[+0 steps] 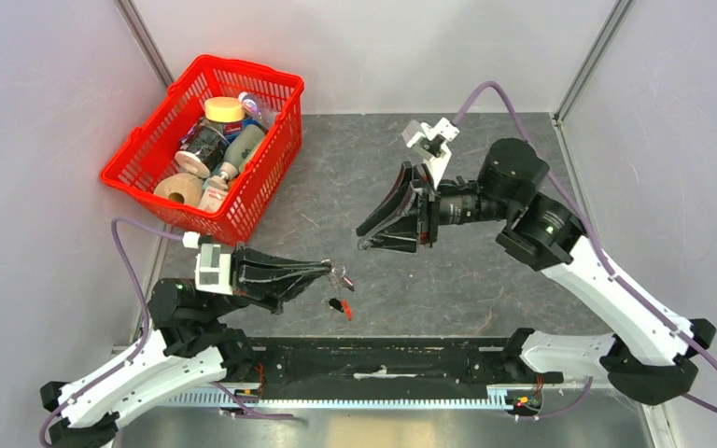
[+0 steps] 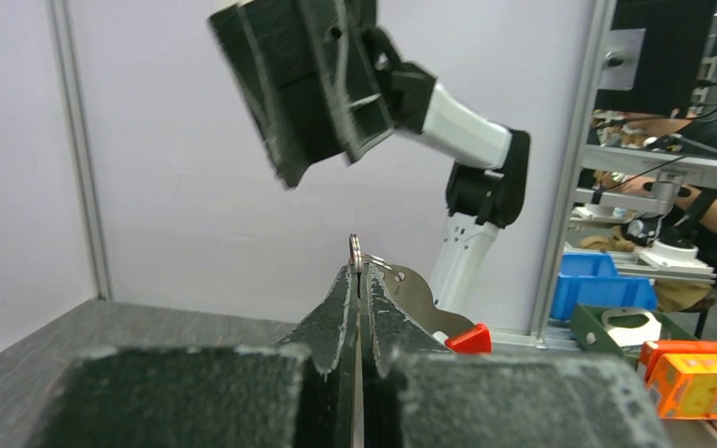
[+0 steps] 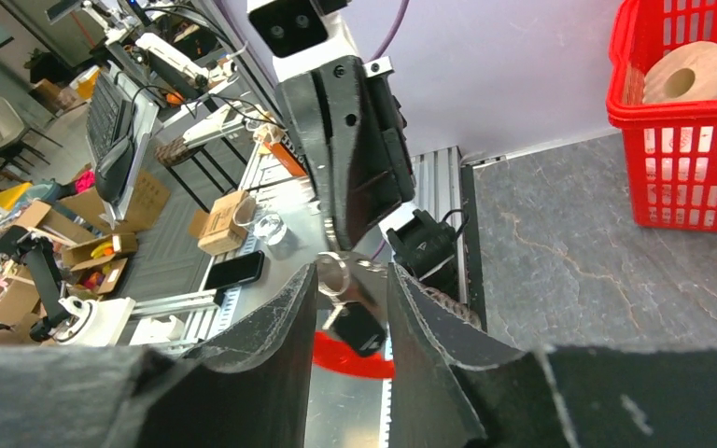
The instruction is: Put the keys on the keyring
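From above, the left pincer [image 1: 331, 271] reaches rightward over the grey tabletop [image 1: 485, 280]. It is clenched on the keyring [image 1: 344, 277], whose small silver loop juts from its tip. Just below that tip in the picture sits a dark-and-red piece [image 1: 340, 306] (whether it hangs from the loop or lies on the tabletop I cannot tell). The right pincer [image 1: 362, 239] points down and left toward the loop, near but apart, with its fingers spread. A red basket [image 1: 266, 168] full of household goods stands at the far left, well apart from both.

In the left wrist view the two fingers are pressed flat together, and the keyring [image 2: 356, 250] stands upright, nipped between their tips. A silver key [image 2: 413, 291] slants down to the right from the ring. The red tag [image 2: 470, 338] peeks out beside the right-hand finger. The right pincer hangs blurred overhead, touching nothing.

In the right wrist view the right pincer [image 3: 353, 280] is released, with a clear gap between its fingers. In that gap shows the keyring [image 3: 334, 274]. Below it are a dark key head [image 3: 359, 327] and a curve of the red tag [image 3: 359, 362], all out of focus. The left pincer comes down from above onto the ring. The red basket [image 3: 691, 177] stands at the right with a paper roll [image 3: 695, 79] in it.
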`<state>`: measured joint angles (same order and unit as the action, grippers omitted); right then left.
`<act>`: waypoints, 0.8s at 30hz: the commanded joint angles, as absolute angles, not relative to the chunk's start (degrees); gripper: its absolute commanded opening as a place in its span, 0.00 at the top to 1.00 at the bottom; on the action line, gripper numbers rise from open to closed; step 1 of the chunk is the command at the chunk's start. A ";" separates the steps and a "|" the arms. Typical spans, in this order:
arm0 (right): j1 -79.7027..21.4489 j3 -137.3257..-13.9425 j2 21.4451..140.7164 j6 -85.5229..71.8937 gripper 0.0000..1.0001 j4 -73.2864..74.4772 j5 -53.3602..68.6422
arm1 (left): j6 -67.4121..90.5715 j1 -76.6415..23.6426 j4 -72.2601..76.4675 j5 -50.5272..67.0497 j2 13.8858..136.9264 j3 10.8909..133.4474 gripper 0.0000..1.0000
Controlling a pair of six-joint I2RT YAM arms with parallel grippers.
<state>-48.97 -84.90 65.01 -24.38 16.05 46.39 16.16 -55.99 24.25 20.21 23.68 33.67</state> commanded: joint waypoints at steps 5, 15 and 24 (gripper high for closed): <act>-50.41 -84.49 66.05 -25.99 0.60 5.38 51.27 | 23.37 -55.95 38.49 22.85 26.37 33.16 0.98; -51.86 -84.40 68.20 -23.05 0.59 4.89 50.84 | 26.18 -55.93 44.68 23.64 30.49 32.59 0.98; -51.85 -83.45 65.53 -20.66 0.53 11.80 47.42 | 26.92 -55.95 44.41 27.20 31.84 34.00 0.98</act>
<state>-51.64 -83.61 67.77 -22.37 9.37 47.92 24.86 -56.01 40.91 24.45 31.18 32.25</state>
